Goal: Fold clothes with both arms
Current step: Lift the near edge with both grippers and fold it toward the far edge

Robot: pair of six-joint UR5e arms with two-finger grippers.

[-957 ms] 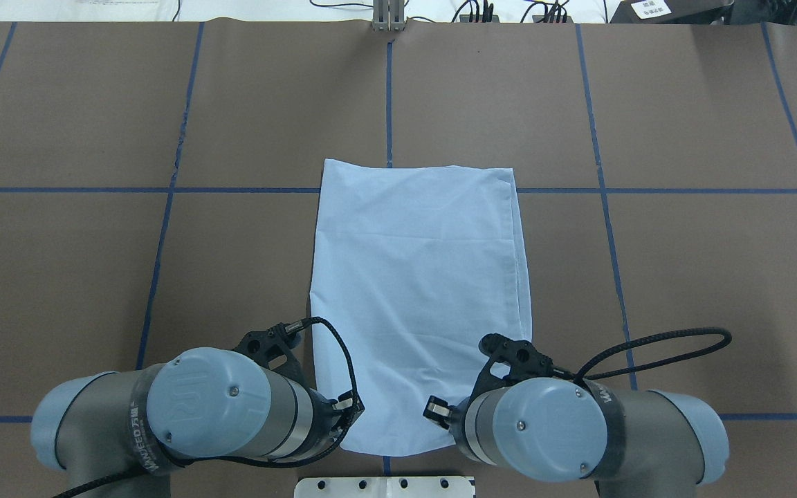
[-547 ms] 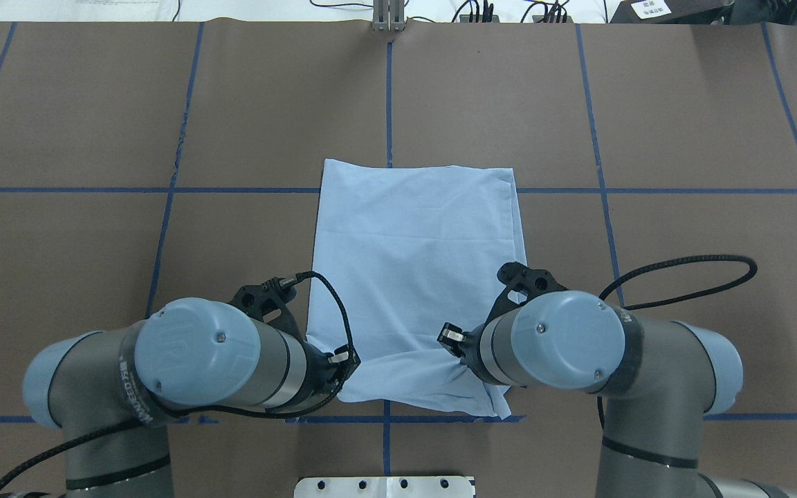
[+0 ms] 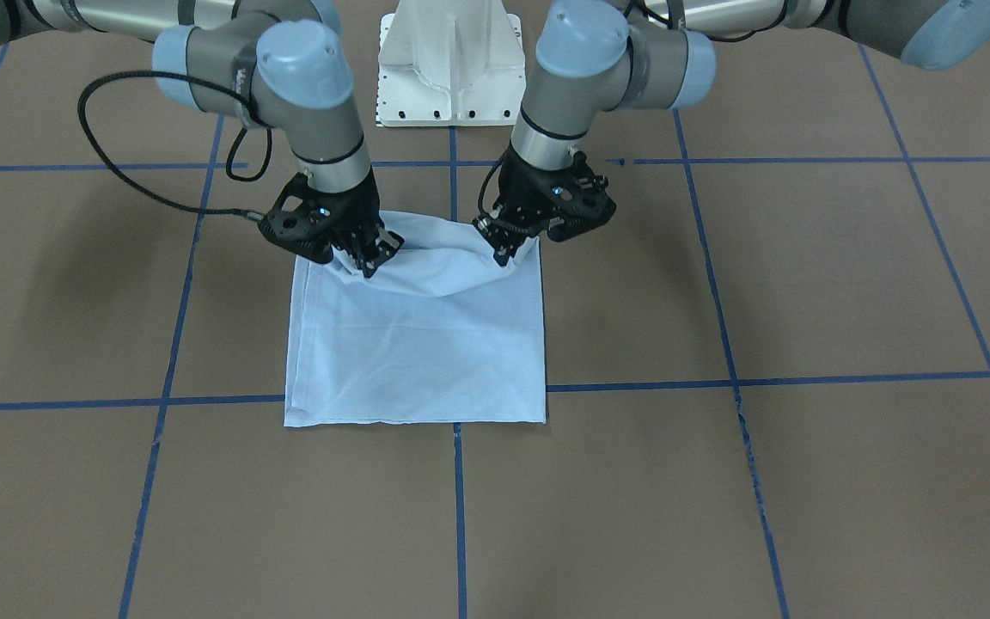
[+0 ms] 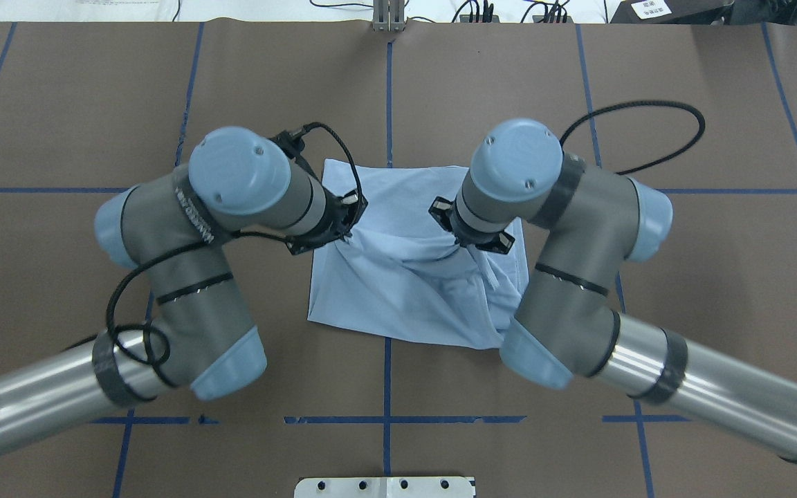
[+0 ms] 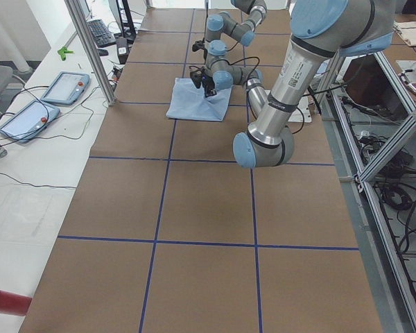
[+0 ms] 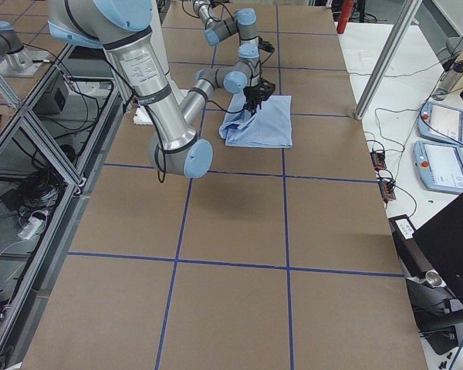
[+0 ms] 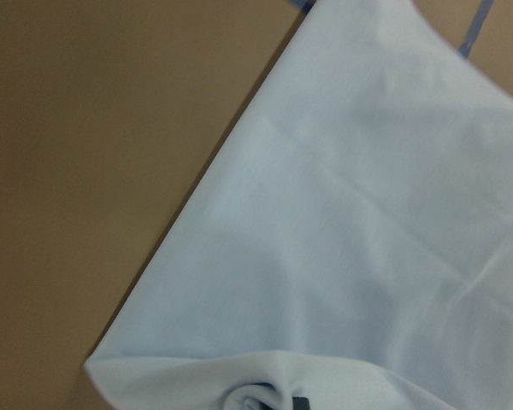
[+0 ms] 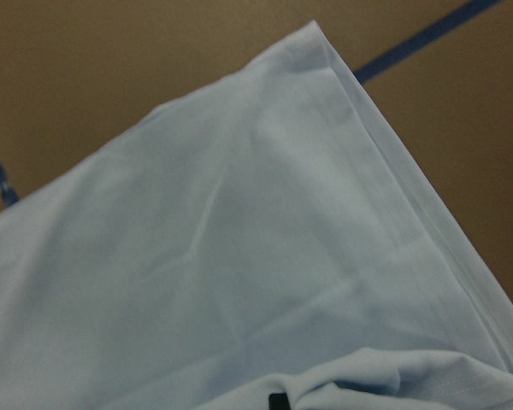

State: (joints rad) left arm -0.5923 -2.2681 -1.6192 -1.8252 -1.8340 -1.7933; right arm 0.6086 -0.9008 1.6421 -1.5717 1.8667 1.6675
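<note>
Our left gripper (image 3: 510,247) and right gripper (image 3: 368,258) each pinch a lifted corner of the T-shirt (image 3: 426,344), level abreast, its far hem at twelve o'clock.

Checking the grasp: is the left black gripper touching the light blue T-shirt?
Touching. The front-facing view shows the left black gripper pinching a raised fold of the light blue T-shirt.

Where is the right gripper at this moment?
In the overhead view the right gripper sits right of the centre tape line, above the T-shirt, pinching its bunched cloth, opposite the left gripper.
</note>
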